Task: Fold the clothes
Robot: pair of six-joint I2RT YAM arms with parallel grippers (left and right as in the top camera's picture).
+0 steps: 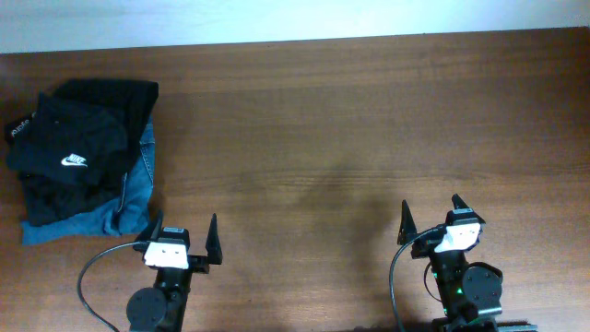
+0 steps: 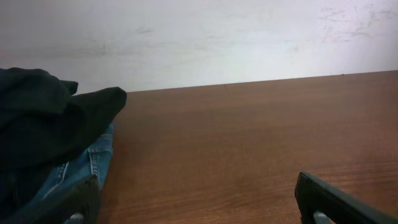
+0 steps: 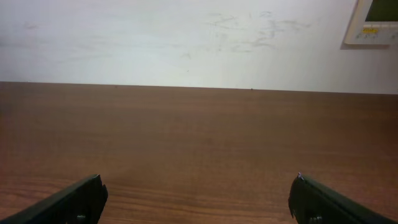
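- Brown wood-grain counter (image 1: 350, 111) fills the overhead view, and a pale, faintly scuffed wall (image 3: 186, 37) rises behind its far edge.
- The clothes (image 1: 83, 157) lie in one heap at the left side of the counter.
- On top of the heap, a black T-shirt (image 1: 55, 148) shows a small white swoosh logo (image 1: 74, 162).
- White lettering (image 1: 20, 127) runs along black fabric at the heap's left edge; it is too small to read.
- A blue denim piece (image 1: 138, 184) sticks out from under the black fabric on the right and near sides.
- A beige wall panel (image 3: 372, 22) with a small screen sits in the upper corner of the right wrist view; nothing on it is legible.
- The left end effector (image 1: 185, 232) is released with its jaws wide and holds nothing, near the heap's near right corner.
- The right end effector (image 1: 431, 212) is likewise released, over bare wood, well apart from the clothes.
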